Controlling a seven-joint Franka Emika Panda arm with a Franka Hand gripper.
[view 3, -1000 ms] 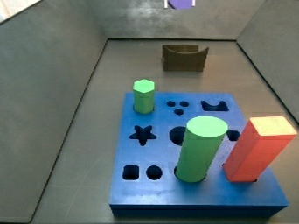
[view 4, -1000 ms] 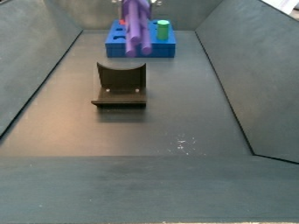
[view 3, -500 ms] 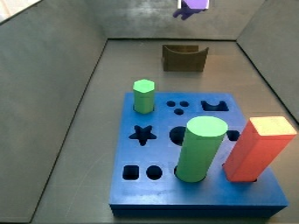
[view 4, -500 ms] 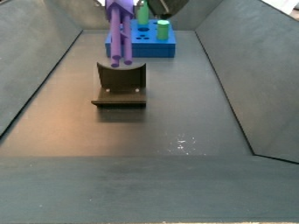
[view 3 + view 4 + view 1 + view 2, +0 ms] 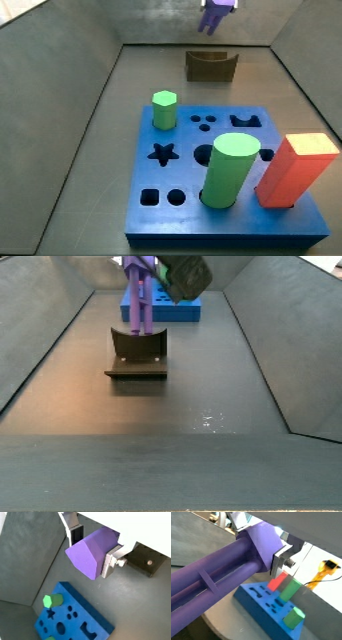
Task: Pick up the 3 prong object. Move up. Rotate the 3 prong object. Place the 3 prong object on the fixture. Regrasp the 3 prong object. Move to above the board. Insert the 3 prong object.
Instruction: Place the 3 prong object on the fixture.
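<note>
- One hand (image 5: 93, 546), high above the fixture (image 5: 211, 66) at the far end of the enclosure, silver fingers (image 5: 112, 558) pinching the 3 prong object (image 5: 92, 553) on both sides.
- One 3 prong object (image 5: 139, 301), purple, hanging upright from the hand in a side view, lower end level with the fixture's top; contact with the notch impossible to tell.
- Same object (image 5: 218, 579) filling much of a wrist view, long ridged sides running toward the camera.
- One fixture (image 5: 138, 354), dark, with a curved notch in its top, standing on the grey floor between the camera and the board in that side view.
- One board (image 5: 227, 184), blue, well apart from the fixture, with several shaped cutouts, among them one star (image 5: 162, 154).
- Three pegs standing in the board: one green hexagonal peg (image 5: 163, 109), one tall green cylinder (image 5: 230, 170), one orange-red block (image 5: 297, 169).
- Board (image 5: 70, 615) also visible below the hand in a wrist view, with the hexagonal peg at one corner.
</note>
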